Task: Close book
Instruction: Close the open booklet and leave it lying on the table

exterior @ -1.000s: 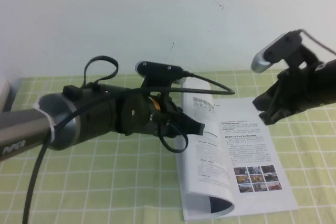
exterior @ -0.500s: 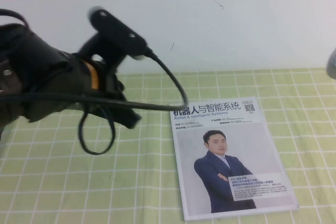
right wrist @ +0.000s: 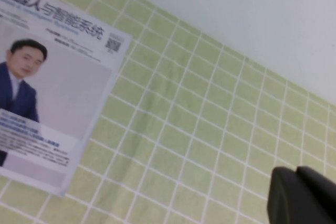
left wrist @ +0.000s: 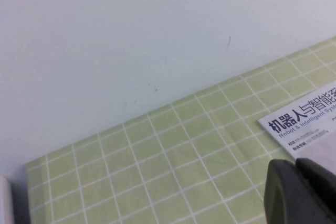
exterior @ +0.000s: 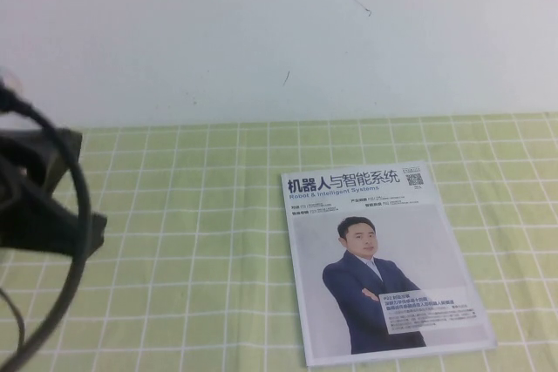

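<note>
The book (exterior: 384, 267) lies shut and flat on the green checked cloth (exterior: 200, 241) that covers the tabletop, front cover up, with the portrait and title readable. Its spine runs along the side nearer my left arm. No page or corner stands lifted, so I judge the closing itself done; the step in hand is pulling clear and parking.

My left end effector (left wrist: 296, 182) hangs over bare cloth toward the left side of the tabletop, well apart from the book. Its fingers look pressed together and hold nothing. From its wrist camera I see only the book's title corner beyond the fingertips. In the high view my left arm (exterior: 35, 206) shows as a dark bulk at the left edge with its cable (exterior: 80, 215) looping in front.

My right end effector (right wrist: 297, 190) is out of the high view. Its wrist camera looks down on open cloth off the book's right side, well apart from the cover. Its fingers also look pressed together and empty.

The next move calls for little: keep both arms away so nothing brushes the cover, and only press down if it starts to spring up.
</note>
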`<state>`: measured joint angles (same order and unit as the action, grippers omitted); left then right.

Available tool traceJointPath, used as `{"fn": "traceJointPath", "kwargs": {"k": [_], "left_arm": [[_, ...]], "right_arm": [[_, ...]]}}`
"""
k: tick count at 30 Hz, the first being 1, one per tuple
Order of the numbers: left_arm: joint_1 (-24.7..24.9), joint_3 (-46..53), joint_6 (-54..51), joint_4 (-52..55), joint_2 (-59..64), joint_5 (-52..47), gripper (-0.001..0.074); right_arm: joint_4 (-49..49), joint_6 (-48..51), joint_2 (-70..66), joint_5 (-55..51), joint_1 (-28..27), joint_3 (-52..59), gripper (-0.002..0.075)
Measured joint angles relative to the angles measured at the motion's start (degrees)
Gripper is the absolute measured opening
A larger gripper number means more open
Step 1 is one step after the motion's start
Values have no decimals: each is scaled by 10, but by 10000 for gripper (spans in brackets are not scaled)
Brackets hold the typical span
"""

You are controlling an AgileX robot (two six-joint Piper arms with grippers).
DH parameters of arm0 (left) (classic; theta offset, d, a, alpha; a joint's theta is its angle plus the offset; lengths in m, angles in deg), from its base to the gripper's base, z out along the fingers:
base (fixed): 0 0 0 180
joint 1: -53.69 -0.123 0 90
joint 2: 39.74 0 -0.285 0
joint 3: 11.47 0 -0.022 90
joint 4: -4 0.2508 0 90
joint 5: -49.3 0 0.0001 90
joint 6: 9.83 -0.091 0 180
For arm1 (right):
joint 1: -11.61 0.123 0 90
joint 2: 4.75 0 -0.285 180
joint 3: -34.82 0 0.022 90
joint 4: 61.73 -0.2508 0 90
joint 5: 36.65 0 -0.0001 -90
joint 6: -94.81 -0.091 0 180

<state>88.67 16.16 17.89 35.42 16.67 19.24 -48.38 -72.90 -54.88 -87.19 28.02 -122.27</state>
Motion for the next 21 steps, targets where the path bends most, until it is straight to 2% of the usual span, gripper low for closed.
{"fn": "traceJointPath", "kwargs": {"k": [9, 14, 21], "left_arm": [[0, 196, 1, -16, -103, 129, -3], [0, 227, 1, -16, -109, 159, -4], [0, 228, 2, -16, -111, 164, -3]], "right_arm": [[-34, -49, 217, 63, 0, 238, -3], [-34, -73, 283, 69, 0, 312, -3], [-34, -77, 295, 75, 0, 320, -3]]}}
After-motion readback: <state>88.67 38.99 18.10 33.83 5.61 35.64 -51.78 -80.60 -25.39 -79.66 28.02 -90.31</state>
